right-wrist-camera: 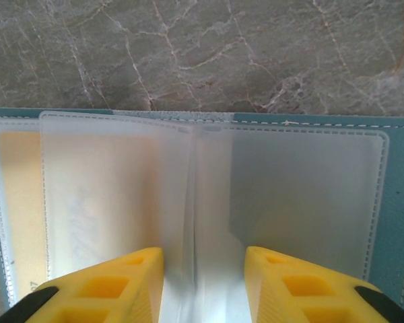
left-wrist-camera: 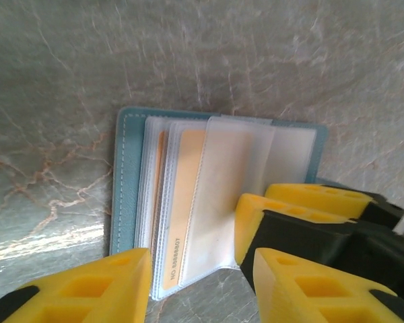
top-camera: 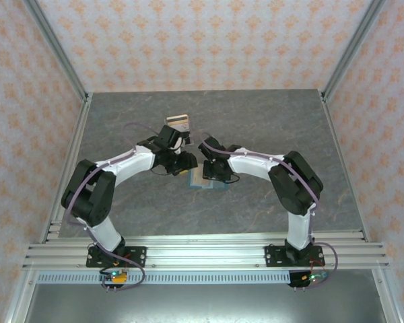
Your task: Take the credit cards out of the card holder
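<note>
Mid-extraction: the left claw (left-wrist-camera: 202, 269) and right claw (right-wrist-camera: 203, 259) hang parted over the open card holder (left-wrist-camera: 126, 195). Next, the left claw likely must pinch the tan card (left-wrist-camera: 188, 195) at its 12 o'clock.

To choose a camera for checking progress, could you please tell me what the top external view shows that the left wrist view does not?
Top external: the patterned walls and a small stack of cards lying on the table beyond the left arm. Left wrist: clear sleeves fanned open, a tan-orange card inside one. Shared: the blue-grey card holder on the table.
</note>
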Tool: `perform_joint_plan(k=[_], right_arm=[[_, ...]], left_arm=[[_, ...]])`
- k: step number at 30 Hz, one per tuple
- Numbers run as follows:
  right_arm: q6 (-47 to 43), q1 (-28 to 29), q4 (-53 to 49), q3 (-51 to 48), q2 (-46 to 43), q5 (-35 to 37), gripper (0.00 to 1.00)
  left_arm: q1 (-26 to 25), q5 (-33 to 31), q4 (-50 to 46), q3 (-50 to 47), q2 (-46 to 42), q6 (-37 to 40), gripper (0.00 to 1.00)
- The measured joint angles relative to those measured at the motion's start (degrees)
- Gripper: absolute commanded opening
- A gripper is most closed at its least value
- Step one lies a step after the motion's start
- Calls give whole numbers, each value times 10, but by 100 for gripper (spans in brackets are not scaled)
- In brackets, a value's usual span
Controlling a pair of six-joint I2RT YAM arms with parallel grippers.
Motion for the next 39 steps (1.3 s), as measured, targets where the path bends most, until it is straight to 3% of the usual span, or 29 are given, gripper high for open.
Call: perform_joint_plan(k=[11, 29, 39], right_arm=[[1, -19, 49, -42, -23, -35, 30], [22, -42, 112, -91, -47, -82, 28], [41, -60, 155, -134, -84, -115, 29]], left_arm=[[-12, 10, 0, 24, 50, -3, 29], [-29, 25, -6, 46, 90, 3, 33], [-34, 77, 10, 54, 106, 2, 33]])
